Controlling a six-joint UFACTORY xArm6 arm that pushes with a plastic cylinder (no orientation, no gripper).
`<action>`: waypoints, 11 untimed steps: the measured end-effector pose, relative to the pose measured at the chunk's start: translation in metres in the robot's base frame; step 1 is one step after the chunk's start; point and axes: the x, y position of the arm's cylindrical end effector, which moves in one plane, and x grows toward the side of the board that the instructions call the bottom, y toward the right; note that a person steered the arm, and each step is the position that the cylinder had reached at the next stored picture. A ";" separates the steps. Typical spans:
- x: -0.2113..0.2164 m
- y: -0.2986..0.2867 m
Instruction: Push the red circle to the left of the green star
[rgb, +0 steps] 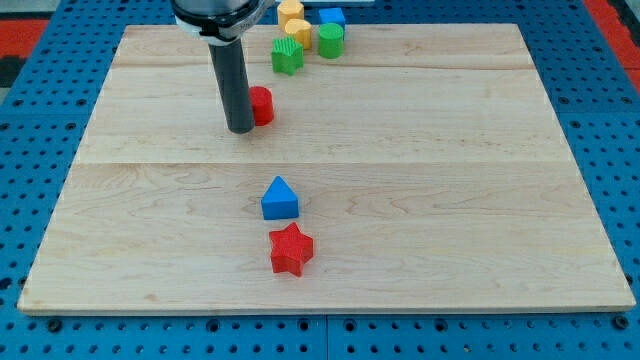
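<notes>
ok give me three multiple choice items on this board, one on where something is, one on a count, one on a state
1. Where is my tip relative to the red circle?
A. on the circle's view-left side, against it
B. far off at the view's bottom
C. at the view's right edge

2. How many red blocks are on the board?
A. one
B. two
C. four

3. How do the blue triangular block and the red star lie?
A. stacked
B. at opposite corners
C. close together, the star nearer the view's bottom

Answers:
1. A, the rod's end sits right beside the circle on its view-left.
2. B, only the circle and the star are red.
3. C, the star lies just below the blue block.
</notes>
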 end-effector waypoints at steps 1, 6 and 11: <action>0.006 0.000; -0.020 0.040; -0.097 0.012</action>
